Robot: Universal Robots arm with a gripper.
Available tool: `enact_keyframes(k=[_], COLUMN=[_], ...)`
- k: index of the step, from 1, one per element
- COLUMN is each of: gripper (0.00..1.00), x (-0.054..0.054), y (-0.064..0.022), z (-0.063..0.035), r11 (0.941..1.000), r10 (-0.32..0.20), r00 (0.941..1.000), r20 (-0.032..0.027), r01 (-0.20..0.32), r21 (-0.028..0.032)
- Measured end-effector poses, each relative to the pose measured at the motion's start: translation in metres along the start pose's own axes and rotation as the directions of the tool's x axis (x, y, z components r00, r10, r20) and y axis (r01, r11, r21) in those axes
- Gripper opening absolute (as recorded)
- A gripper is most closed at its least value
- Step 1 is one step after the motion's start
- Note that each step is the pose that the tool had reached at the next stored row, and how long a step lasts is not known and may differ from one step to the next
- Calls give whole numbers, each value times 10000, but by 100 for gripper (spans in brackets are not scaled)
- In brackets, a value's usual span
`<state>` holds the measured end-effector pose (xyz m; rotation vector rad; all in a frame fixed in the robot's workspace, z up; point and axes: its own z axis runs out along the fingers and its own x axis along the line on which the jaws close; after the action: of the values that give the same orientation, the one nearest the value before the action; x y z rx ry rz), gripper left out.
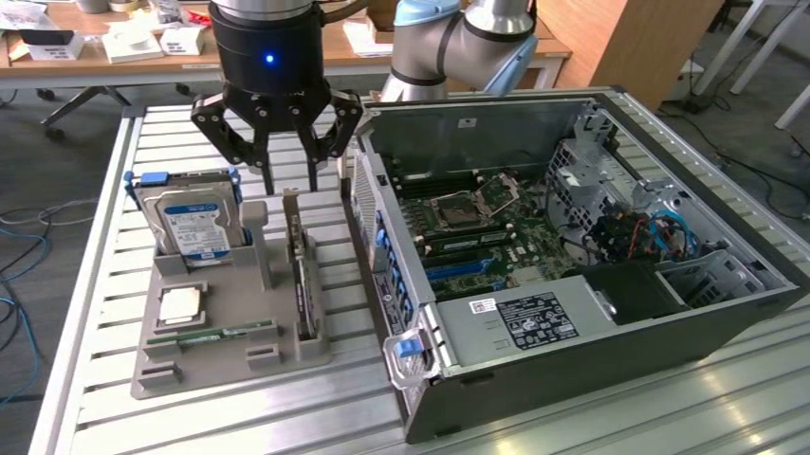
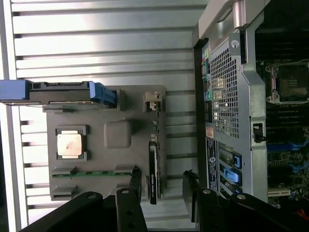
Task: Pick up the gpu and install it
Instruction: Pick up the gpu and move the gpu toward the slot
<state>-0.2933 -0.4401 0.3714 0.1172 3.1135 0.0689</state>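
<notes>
To the exterior view's left of the pincer, a hard drive stands upright in the grey tray. The pincer hangs empty, fingers apart, above the gpu, which stands on edge in its tray slot with clear air over its top edge. Just beside it, to the right, rises the open computer case.

gpu upright in tray, fingers apart

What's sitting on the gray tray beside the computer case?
On the tray: an upright hard drive, a processor chip, an upright green memory stick, and the gpu on edge. Their slots hide the lower edges of the drive and gpu.
</notes>
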Motion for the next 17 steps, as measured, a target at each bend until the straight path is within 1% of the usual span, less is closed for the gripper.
enact_keyframes(k=[7,17], gripper=[47,47], x=[44,49], y=[-3,-4], z=[-2,8], r11=[10000,10000], r10=[-1,-1], r00=[10000,10000], r20=[17,18], r01=[1,1], r21=[-1,-2])
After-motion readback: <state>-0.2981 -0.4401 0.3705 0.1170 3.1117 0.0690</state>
